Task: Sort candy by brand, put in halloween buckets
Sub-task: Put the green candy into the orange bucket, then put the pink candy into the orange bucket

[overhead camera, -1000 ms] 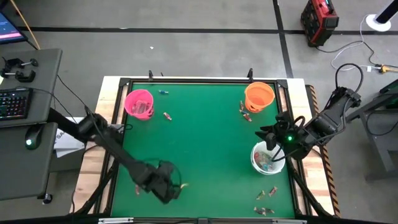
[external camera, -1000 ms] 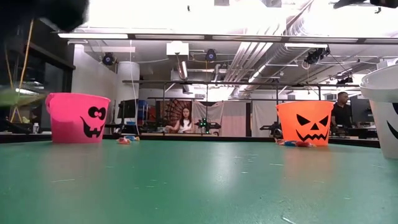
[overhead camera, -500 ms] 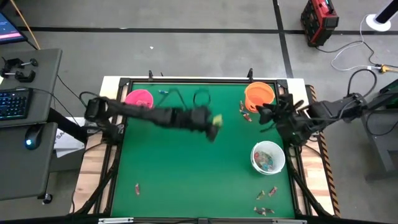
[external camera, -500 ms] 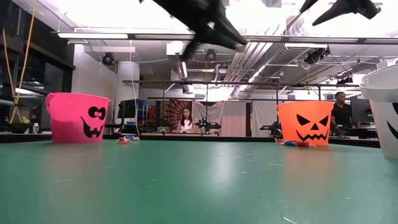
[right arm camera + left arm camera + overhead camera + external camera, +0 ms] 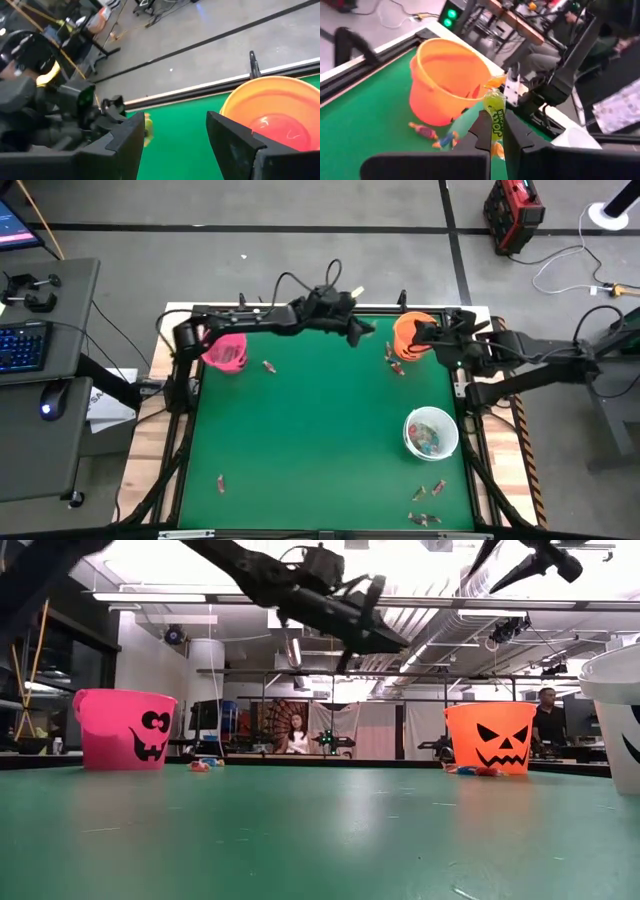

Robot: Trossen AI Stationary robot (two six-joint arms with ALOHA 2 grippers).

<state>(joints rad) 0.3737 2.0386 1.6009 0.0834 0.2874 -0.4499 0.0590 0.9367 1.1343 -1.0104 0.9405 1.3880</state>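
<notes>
My left gripper hangs above the far part of the table, left of the orange bucket, shut on a green-wrapped candy. In the high view this gripper reaches along the far edge. My right gripper is open with nothing between its fingers, and it hovers at the orange bucket. The pink bucket stands far left and the white bucket at the right. Both rest on their bases. Loose candy lies beside the orange bucket. My left gripper pinches the green candy between its two fingers, on the candy's nearer end. The farther end sticks out past the fingertips. The fingers point toward the table's right, slanting slightly down. The candy is lifted clear of the table.
Single candies lie near the pink bucket and at the near left, and several lie at the near right. The white bucket holds mixed sweets. People sit in the room beyond the table.
My left gripper has swung from the table's near left corner up across the table to the far edge, toward the orange bucket. It turned as it went and stayed shut on the green candy. My right gripper has moved from above the white bucket toward the far edge, to the orange bucket.
</notes>
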